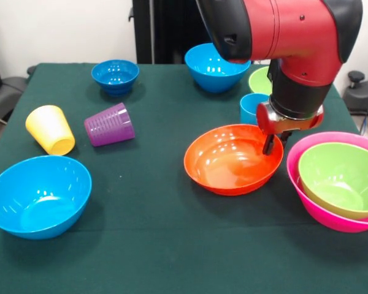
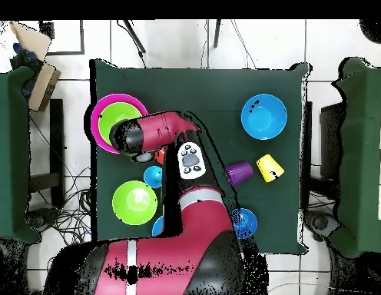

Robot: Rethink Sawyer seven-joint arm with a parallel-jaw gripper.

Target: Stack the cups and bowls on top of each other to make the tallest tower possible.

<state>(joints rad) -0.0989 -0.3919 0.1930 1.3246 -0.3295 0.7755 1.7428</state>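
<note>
My gripper is at the orange bowl's rim beside the pink bowl (image 1: 306,191); whether it is open or shut I cannot tell.

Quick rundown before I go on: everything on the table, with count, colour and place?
Places as in the front view.
Pink bowl: one, right edge, holding a lime green bowl.
Second lime green bowl: one, far right, mostly behind the arm.
Orange bowl: one, centre right.
Light blue bowls: two, near left and far centre.
Dark blue bowl: one, far left.
Yellow cup: one, left, on its side.
Purple cup: one, beside the yellow, on its side.
Light blue cup: one, behind the orange bowl.
Table: one, dark green cloth.
Gripper: at the orange bowl's right rim; open or shut unclear.
</note>
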